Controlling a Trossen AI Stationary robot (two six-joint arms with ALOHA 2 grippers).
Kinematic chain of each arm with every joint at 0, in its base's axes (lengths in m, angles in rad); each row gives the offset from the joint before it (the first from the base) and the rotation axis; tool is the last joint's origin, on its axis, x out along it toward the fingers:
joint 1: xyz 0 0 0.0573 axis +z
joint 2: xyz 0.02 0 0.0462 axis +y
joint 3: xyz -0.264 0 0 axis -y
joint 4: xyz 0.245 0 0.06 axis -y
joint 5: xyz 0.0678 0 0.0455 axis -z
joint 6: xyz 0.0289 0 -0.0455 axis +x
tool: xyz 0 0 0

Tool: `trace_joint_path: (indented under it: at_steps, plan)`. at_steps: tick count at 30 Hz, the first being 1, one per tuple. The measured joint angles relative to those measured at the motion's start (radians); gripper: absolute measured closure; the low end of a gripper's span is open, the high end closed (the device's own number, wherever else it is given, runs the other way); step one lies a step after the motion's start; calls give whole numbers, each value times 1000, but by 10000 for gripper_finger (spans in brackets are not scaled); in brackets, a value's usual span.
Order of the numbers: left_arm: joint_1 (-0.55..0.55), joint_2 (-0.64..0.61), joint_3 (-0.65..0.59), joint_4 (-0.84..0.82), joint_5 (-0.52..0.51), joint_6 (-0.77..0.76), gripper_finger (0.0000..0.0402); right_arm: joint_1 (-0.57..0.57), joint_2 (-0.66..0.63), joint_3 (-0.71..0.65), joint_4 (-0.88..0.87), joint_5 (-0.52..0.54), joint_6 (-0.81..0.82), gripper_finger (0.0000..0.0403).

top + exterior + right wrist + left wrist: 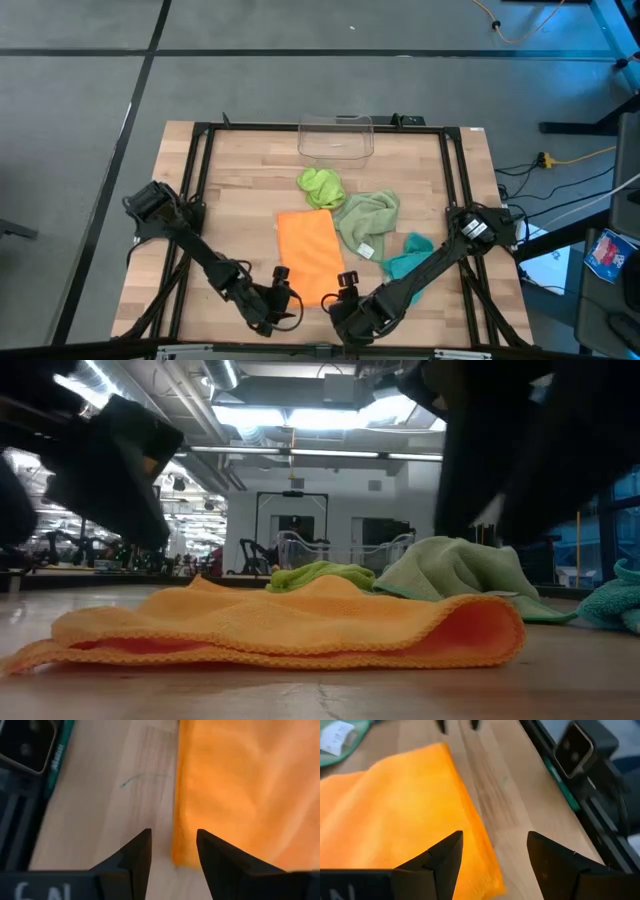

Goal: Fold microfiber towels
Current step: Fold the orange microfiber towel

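Observation:
The orange towel [310, 245] lies folded on the table's middle, its fold showing at the right in the low view [300, 630]. Behind it lie the lime green towel [322, 187], the sage green towel [367, 220] with its white tag [366, 250], and the teal towel [408, 258], all crumpled. My left gripper [281, 278] is open and empty over the orange towel's near left corner [485, 880]. My right gripper [345, 281] is open and empty over its near right corner [182, 855]. Both are raised off the table.
A clear plastic bin [335, 138] stands at the table's far edge. A black frame rail [200, 190] runs along the table's sides. Bare wood [240, 230] lies left of the orange towel and along the near edge.

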Motion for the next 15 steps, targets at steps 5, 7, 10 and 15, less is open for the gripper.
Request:
trace_joint_path:
  at_steps: [5, 7, 10, 15]
  plan:
    - [-3, 39, 49, -70, 0, 14, 186, -1, 38, 0, 3, 35, 3, 244]
    - [-3, 52, 53, -84, 1, 1, 186, 0, 55, 0, 2, 35, 4, 244]
    - [-3, 70, 54, -95, 0, -22, 186, 0, 75, 0, -4, 52, 4, 244]
    - [-3, 102, 57, -120, -11, -83, 186, 0, 89, 0, -5, 69, 7, 244]
